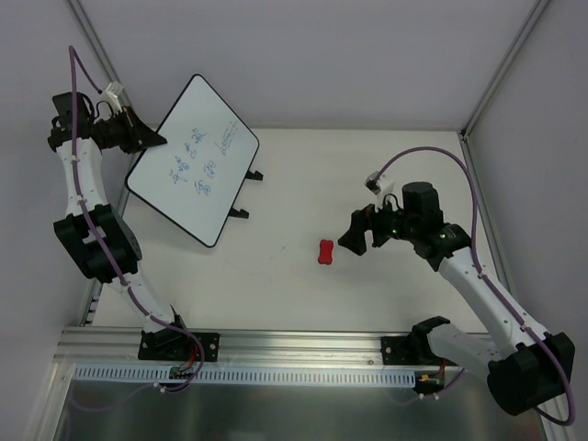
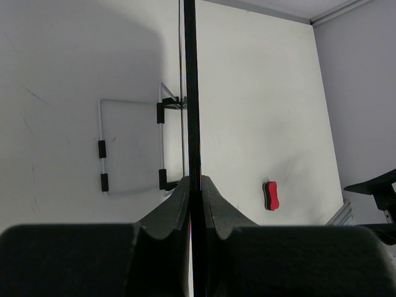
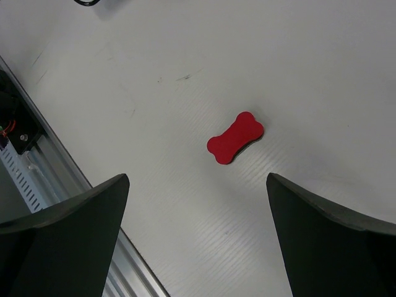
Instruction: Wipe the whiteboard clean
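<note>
At the far left of the white surface [image 1: 386,165], my left gripper [image 1: 152,140] is pinching the far-left edge of the large white rectangular whiteboard with thin black rim [image 1: 193,170]. The board carries blue handwriting and is raised, not lying flat. From the left wrist camera I see it only edge-on, as a thin dark line between the pressed fingers, with a bent metal wire frame [image 2: 101,124] beside it. Near the middle, a small red bone-shaped eraser [image 1: 325,252] lies flat on the surface. My right gripper [image 1: 361,243] hangs just beside it, fingers spread wide, holding nothing.
</note>
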Robot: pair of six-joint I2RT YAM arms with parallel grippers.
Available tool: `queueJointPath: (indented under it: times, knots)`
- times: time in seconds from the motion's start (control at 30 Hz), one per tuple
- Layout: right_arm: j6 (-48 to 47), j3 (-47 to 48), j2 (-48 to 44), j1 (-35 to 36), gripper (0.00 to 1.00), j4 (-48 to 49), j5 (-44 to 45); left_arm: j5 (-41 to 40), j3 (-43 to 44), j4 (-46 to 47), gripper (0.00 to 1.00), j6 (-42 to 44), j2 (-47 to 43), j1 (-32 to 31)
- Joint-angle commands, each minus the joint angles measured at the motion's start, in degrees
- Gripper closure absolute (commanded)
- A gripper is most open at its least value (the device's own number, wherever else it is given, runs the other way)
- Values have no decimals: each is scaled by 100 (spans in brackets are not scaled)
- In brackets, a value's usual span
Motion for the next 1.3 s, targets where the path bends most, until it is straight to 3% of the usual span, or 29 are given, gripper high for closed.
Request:
queueJointPath:
  times: [0.0,0.2,0.33,0.57,0.67,0.8,1.0,1.27]
  knots:
    - [131,-111,-91,105,1,161,318,675,387,235,100,-442,-503,5]
    - [588,-279,14,333,1,539,1170,675,571,279,100,-811,-608,-3]
    - [965,-235,260,632,5,574,2187,420,545,358,100,-987,-810,-161]
    - [1783,-261,849,1177,12,1163,3148,-642,124,437,100,-952,-1276,-715]
    - [2073,-165,1270,1545,21,1453,3675,-1064,-70,464,100,-961,-1487,-934]
    - [2451,11,1859,1819,26,1743,4246,-1241,-97,560,100,-1145,-1733,-1110]
    - [3225,231,2764,2074,34,1761,4853,-1689,-149,596,100,-1295,-1988,-1479]
    - [3910,231,3231,2241,41,1410,5478,-1883,-606,727,100,-1382,-2173,-1963]
